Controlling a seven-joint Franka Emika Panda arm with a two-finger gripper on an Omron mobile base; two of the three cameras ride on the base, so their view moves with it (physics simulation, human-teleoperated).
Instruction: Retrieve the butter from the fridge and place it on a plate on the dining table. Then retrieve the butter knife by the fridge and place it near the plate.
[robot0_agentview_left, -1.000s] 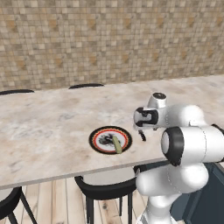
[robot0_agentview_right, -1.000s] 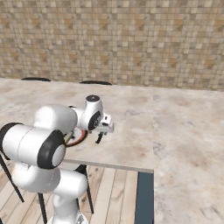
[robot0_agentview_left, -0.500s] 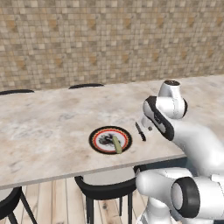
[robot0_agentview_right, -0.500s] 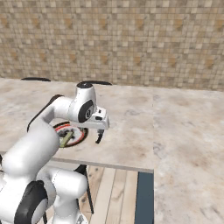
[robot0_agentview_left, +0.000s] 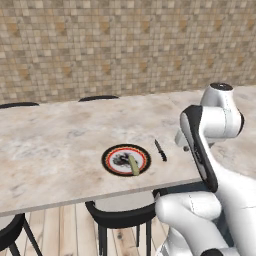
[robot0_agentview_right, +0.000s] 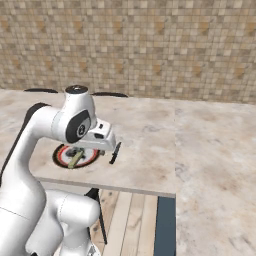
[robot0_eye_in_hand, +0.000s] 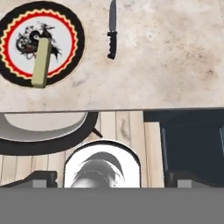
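The plate lies near the front edge of the dining table. The pale yellow butter rests on the plate. The dark butter knife lies flat on the table just right of the plate, not touching it. My gripper hangs above the table's front edge, pointing down, well clear of the knife. It is open and holds nothing. In the left base view my forearm hides the hand.
Dark stools stand under the table's near edge, and chair backs show along the far side. A tiled wall closes the back. A dark blue panel sits low beside the wooden floor.
The hand has risen from beside the plate and drawn back toward the table's front edge. The knife lies where it was; plate and butter have not moved.
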